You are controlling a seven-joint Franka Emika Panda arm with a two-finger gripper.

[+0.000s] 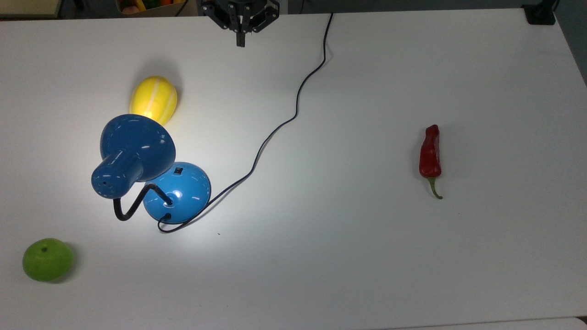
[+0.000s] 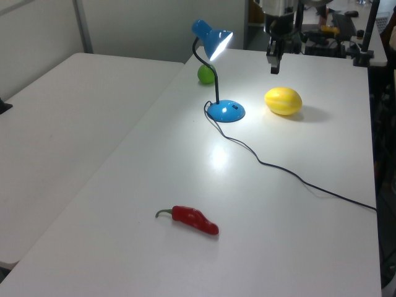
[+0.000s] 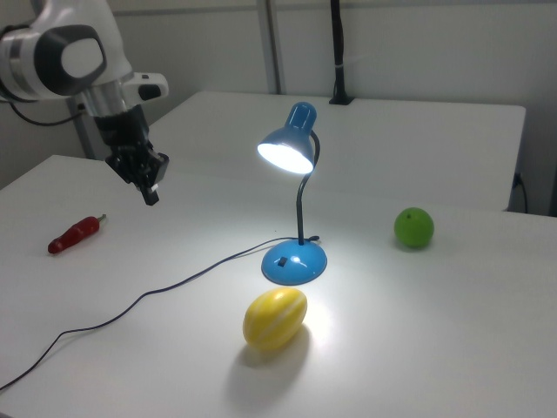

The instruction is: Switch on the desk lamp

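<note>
hanging at the far edge of the tabletop (image 1: pixel 367 256) in the top view, my claw (image 1: pixel 240 42) is clenched on nothing, well apart from the desk lamp (image 1: pixel 151 172), which stands lit near the top view's left with a yellow melon (image 1: pixel 153 100) just beyond its shade, a green apple (image 1: pixel 47 259) nearer, and a red chilli (image 1: pixel 430 153) off to the top view's right. in the left view my claw (image 2: pixel 275 67) hovers above the yellow melon (image 2: pixel 283 101), right of the glowing desk lamp (image 2: pixel 225 110). in the right view my claw (image 3: pixel 150 195) hangs at the right view's left, with the desk lamp (image 3: pixel 294 261) mid-tabletop, its cord (image 3: pixel 174 287) trailing leftward.
</note>
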